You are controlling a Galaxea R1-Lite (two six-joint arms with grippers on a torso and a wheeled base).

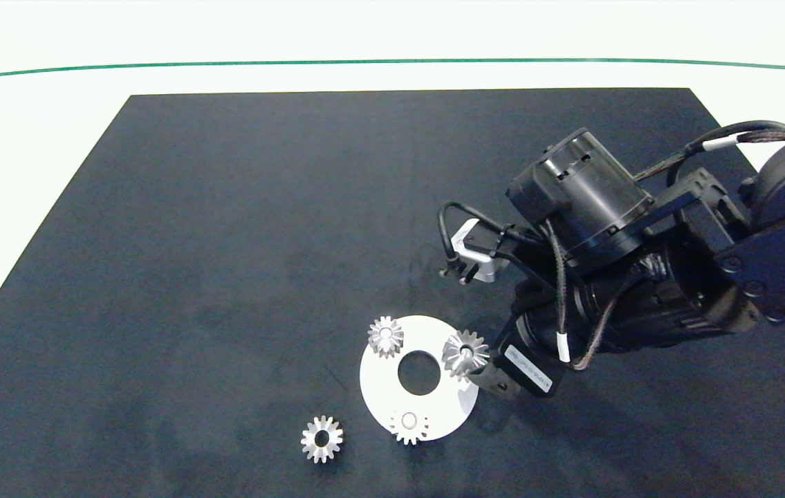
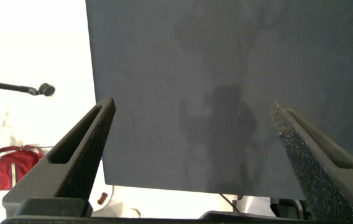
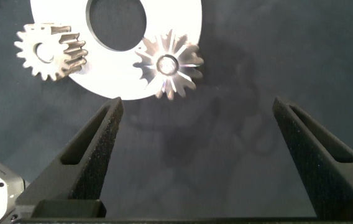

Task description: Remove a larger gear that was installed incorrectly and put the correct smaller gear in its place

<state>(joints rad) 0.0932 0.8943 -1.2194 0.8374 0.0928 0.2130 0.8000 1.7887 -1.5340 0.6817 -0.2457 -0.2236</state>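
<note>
Bare mat (image 3: 238, 155) lies between the spread right claw (image 3: 195, 118) and the larger gear (image 3: 167, 64).

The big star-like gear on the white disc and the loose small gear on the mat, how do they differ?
The larger gear has long pointed teeth and a small centre hole; the smaller gear has short blunt teeth and a wider hole. The larger gear sits on the white disc's edge beside the right gripper, whose fingers are open; the smaller gear lies apart on the dark mat. Both are silver metal.

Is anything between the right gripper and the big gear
Nothing visible. The right gripper is open above bare mat, with the larger gear just ahead on the white disc's edge. The nearest smaller gear sits off to one side.
</note>
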